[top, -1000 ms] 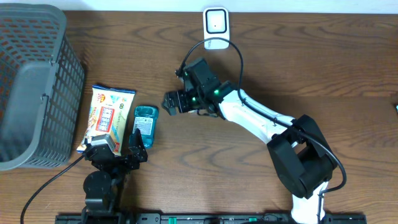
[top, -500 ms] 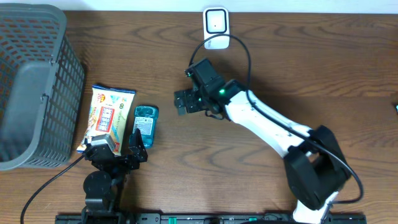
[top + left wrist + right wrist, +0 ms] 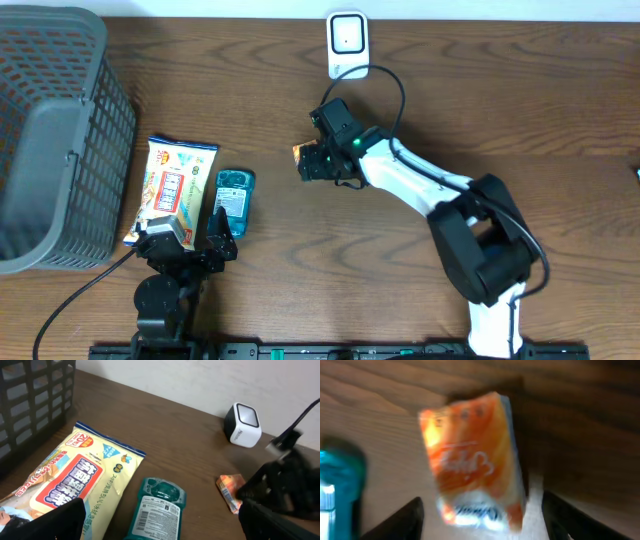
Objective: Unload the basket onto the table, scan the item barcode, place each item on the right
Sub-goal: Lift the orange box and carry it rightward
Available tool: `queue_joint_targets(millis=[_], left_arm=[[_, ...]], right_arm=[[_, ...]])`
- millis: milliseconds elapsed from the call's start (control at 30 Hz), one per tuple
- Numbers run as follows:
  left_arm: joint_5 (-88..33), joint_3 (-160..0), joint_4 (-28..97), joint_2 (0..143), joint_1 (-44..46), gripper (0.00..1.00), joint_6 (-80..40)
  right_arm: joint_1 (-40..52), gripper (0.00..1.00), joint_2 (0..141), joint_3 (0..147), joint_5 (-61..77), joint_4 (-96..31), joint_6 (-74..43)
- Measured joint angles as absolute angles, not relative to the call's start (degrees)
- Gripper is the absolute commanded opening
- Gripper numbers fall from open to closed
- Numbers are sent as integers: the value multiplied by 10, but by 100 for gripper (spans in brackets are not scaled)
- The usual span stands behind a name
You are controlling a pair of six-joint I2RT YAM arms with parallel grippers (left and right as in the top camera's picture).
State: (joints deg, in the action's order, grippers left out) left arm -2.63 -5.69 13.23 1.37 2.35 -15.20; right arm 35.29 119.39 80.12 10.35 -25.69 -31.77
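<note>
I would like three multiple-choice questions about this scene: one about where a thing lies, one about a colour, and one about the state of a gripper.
1. Where does the teal bottle lie?
A. flat on the table, beside the snack bag
B. on top of the snack bag
C. held up in the air

2. What colour is the packet below the right gripper?
A. green
B. orange
C. black

3. How is the left gripper?
A. shut on the snack bag
B. shut on the teal bottle
C. open, gripping nothing

Answers:
1 A, since the overhead view shows the bottle flat on the wood next to the bag.
2 B, since the right wrist view shows an orange wrapper.
3 C, since its fingers stand wide apart, short of both items.
</note>
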Motion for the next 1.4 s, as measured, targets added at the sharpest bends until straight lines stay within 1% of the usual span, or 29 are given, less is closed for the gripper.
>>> queue_joint_targets(millis=[67,167,267,300,467,567,633,767,833,967,1100,1200,1400], left_arm=[[-26,-57,132,14,23,98,-152],[-26,-57,132,14,23,98,-152],[-27,-57,132,14,23,98,-152],[-26,-57,133,14,23,98,-152],[-26,-57,132,14,23,98,-152],[-26,-57,133,14,23,98,-152],[-26,-57,132,14,23,98,-152],[-26,-57,132,14,23,98,-152],[-26,-57,132,14,23,98,-152],[-26,-57,132,14,23,98,-152],[-26,-57,132,14,23,98,-152],[-26,-57,132,14,23,98,-152],[-26,-57,133,14,23,98,-152]], right_arm=[[350,36,1199,801,107,-255,-321],[348,19,1201,801,114,-255,-331],[344,3,1201,801,120,-251,-330],[343,1,1201,801,124,-247,-330],[333,1,1201,801,148,-240,-334],[318,2,1199,801,194,-246,-335],[300,2,1191,800,260,-253,-345],[245,1,1150,800,453,-291,-376],[214,1,1127,800,557,-331,-387],[173,1,1109,800,711,-402,-386],[154,1,1109,800,804,-470,-333],[150,1,1110,799,837,-546,-269],[153,1,1109,798,864,-749,-83]])
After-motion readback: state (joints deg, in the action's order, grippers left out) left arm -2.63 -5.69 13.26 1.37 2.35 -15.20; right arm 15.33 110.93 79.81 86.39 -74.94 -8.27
